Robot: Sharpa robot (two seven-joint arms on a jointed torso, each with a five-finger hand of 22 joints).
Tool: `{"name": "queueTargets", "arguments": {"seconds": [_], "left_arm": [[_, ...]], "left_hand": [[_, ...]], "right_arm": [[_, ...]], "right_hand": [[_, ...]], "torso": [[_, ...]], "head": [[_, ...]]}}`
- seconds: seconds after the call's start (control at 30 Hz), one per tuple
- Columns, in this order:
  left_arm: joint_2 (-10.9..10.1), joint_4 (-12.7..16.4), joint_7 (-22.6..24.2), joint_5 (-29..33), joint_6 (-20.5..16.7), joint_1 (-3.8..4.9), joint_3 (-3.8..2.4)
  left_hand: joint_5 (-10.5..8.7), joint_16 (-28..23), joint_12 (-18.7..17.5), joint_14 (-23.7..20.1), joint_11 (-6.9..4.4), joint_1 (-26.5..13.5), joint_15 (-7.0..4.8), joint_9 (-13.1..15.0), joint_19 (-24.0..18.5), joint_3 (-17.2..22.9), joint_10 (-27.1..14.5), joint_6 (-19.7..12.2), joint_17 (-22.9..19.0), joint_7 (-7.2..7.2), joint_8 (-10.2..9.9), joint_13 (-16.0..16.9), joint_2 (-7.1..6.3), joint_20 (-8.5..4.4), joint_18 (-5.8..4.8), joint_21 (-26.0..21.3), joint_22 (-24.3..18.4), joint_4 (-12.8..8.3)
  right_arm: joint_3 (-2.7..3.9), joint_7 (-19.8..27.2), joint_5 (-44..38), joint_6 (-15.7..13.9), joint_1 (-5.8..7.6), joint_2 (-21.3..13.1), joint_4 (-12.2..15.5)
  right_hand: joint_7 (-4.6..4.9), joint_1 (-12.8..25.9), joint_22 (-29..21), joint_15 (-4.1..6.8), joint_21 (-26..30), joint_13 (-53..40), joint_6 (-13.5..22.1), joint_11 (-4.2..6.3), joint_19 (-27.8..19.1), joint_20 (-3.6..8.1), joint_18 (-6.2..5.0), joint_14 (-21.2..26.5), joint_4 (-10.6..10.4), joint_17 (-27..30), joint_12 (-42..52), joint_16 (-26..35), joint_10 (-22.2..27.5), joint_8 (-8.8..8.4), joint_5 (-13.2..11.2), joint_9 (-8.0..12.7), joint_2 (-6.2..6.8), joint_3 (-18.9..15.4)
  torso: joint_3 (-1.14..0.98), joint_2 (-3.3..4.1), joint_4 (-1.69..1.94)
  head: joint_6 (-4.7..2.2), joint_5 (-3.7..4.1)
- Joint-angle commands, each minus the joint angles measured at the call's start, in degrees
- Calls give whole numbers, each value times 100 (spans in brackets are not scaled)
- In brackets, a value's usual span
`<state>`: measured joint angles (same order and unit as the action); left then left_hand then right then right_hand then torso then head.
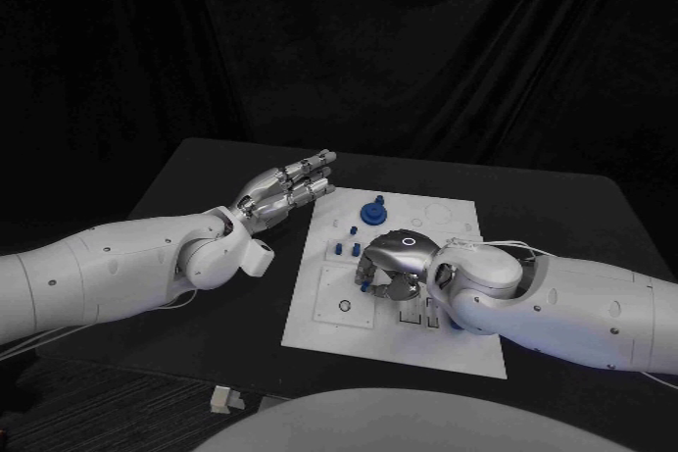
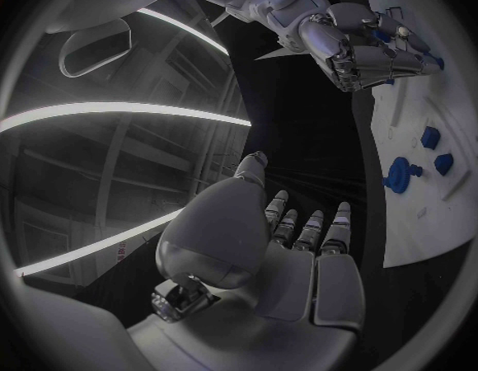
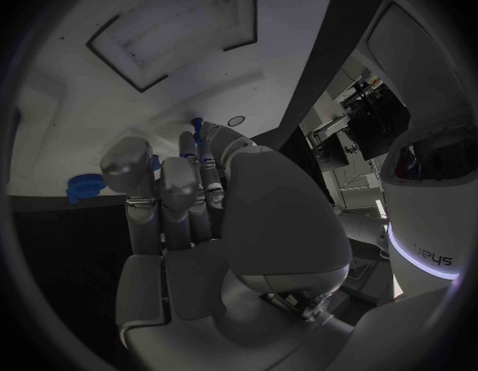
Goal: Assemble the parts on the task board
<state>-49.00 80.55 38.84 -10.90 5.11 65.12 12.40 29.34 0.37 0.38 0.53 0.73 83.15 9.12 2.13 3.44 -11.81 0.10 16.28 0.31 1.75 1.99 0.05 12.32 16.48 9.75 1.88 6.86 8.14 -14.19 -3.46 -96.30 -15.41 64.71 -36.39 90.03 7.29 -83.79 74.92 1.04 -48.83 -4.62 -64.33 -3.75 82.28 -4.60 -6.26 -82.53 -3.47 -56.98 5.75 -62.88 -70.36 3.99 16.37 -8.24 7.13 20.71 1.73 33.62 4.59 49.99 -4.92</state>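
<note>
Right hand [image 1: 392, 272] curled over task board [image 1: 453, 346], left hand [image 1: 288, 189] open

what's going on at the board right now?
The right hand is down over the middle of the white board, fingers curled among the small blue parts; whether it holds one can't be told. The left hand hovers open beside the board's far left corner. A round blue part sits at the far end.

black table [image 1: 565, 212], dark curtain [image 1: 424, 70] behind
</note>
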Motion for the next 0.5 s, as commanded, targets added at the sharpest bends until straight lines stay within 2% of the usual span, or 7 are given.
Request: {"name": "queueTargets", "arguments": {"seconds": [0.03,0.33,0.47,0.5], "left_arm": [[15,3,151,34,68,-10,-5],[11,-1,143,34,73,-12,-5],[12,-5,140,34,76,-14,-5],[13,-7,140,34,77,-14,-5]], "left_hand": [[15,2,-38,11,-18,6,35,4,-10,-12,-10,11,-3,44,39,-5,72,-4,51,-5,-2,-37],[20,2,-38,12,-10,13,34,2,-8,-6,-10,-2,-3,38,36,-5,75,-4,51,-4,-1,-47],[20,2,-38,12,-10,13,34,2,-8,-6,-10,-2,-3,38,36,-5,75,-4,51,-4,-1,-47],[20,2,-38,12,-10,13,34,2,-8,-6,-10,-2,-3,38,36,-5,75,-4,51,-4,-1,-47]], "right_arm": [[1,-122,-37,105,-25,11,3],[1,-170,-37,194,-53,19,-2],[1,-199,-37,246,-64,10,-1],[1,-198,-37,241,-66,7,0]], "right_hand": [[5,22,693,-19,35,-6,50,-9,-67,-2,16,52,11,17,-40,36,51,-23,-61,4,60,-17],[13,75,650,-71,202,-21,242,-68,-186,-42,-8,168,-14,137,-75,123,285,-37,-199,29,98,-52],[-63,125,562,-135,606,-28,605,-188,-422,-98,-70,408,-35,367,-161,304,924,-41,-328,90,151,-127],[-117,158,544,-145,691,-35,838,-218,-496,-106,-90,482,-54,401,-165,321,1191,-31,-463,134,151,-191]], "torso": [[1,-1,1],[4,0,1],[1,0,-1],[1,1,-1]], "head": [[1,0],[1,-10],[1,-3],[1,-2]]}}
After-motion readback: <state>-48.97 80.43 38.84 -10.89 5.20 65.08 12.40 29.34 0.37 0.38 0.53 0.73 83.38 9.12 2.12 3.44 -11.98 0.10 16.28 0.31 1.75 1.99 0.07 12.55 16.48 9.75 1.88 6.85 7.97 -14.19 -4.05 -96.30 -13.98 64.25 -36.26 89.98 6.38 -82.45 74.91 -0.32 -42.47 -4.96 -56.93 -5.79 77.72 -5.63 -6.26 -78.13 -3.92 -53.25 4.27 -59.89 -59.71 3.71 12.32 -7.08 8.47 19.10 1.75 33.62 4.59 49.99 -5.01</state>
